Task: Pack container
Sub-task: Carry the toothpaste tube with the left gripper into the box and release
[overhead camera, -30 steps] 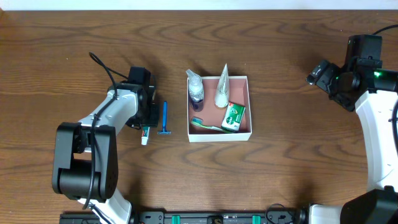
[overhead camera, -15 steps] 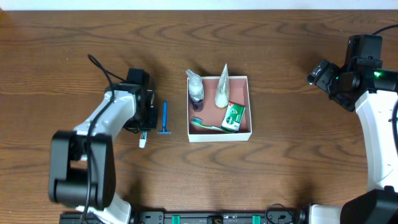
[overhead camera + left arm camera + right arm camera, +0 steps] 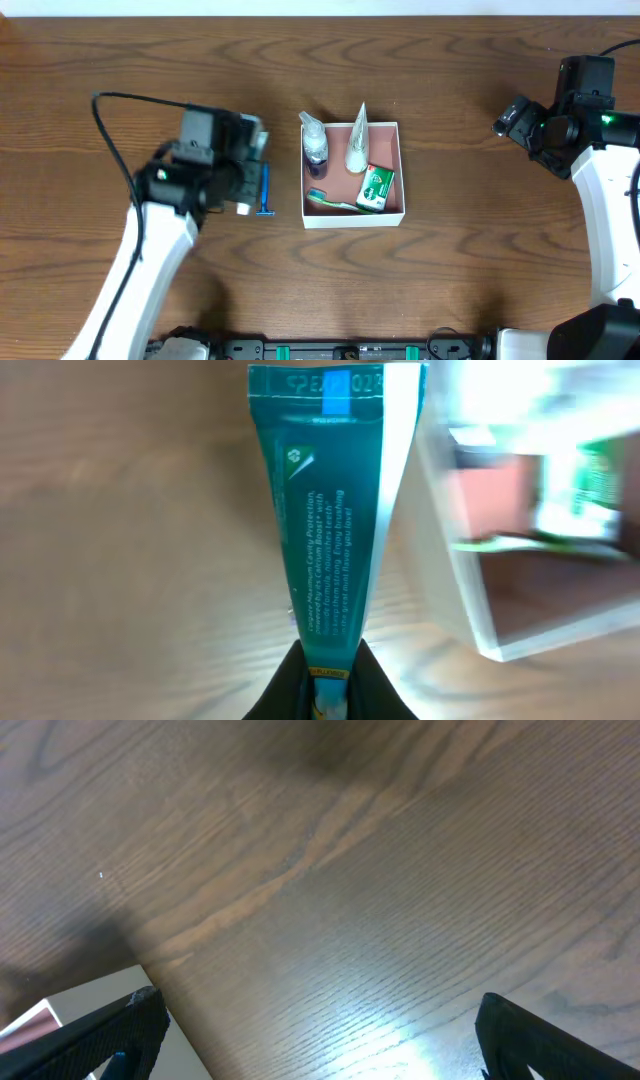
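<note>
Teal toothpaste tube [image 3: 335, 510], fine white print, blue mark at the crimp. White container [image 3: 352, 222], pinkish-brown inside, holding a green-and-white small box [image 3: 375, 188]. Blue razor [image 3: 265, 190]; brown wood-grain table [image 3: 480, 80].

Table [image 3: 450, 280]: dark brown wood, strong wavy grain, pale sheen on it in right wrist view
Container [image 3: 350, 222]: white square box, flat on table near centre, walls square with table edges
Razor [image 3: 266, 188]: blue, flat on table just left of container, not touching it, handle parallel to container's left wall, head toward robot side
</note>
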Robot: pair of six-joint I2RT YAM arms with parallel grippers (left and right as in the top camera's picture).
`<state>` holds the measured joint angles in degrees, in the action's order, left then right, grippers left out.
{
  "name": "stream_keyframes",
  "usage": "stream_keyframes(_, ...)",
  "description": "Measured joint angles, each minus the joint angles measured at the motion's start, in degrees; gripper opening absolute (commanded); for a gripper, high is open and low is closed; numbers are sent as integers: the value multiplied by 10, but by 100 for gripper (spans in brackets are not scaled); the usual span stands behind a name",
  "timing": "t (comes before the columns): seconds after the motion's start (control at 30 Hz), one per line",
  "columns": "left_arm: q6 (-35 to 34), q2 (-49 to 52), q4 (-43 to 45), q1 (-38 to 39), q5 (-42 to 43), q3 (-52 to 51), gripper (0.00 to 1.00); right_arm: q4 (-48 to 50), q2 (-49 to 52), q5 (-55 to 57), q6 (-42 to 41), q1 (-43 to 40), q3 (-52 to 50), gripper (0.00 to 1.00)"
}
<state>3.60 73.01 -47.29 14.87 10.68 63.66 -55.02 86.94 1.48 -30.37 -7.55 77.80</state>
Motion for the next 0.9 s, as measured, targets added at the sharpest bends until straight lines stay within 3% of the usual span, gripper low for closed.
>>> stream_keyframes(0.23, 109, -18, 54, 150, 14, 0, 6, 0, 0, 0, 0, 0, 0, 99)
stream_keyframes(0.5, 243, 88, 155, 250, 13, 0, 6, 0, 0, 0, 0, 0, 0, 99)
stream_keyframes(0.53, 251, 108, 165, 252, 12, 0, 10, 0, 0, 0, 0, 0, 0, 99)
stream_keyframes(0.6, 267, 146, 187, 253, 9, 0, 42, 0, 0, 0, 0, 0, 0, 99)
stream_keyframes(0.77, 276, 186, 205, 253, 6, 0, 58, 0, 0, 0, 0, 0, 0, 99)
stream_keyframes(0.9, 260, 159, 183, 252, 5, 0, 61, 0, 0, 0, 0, 0, 0, 99)
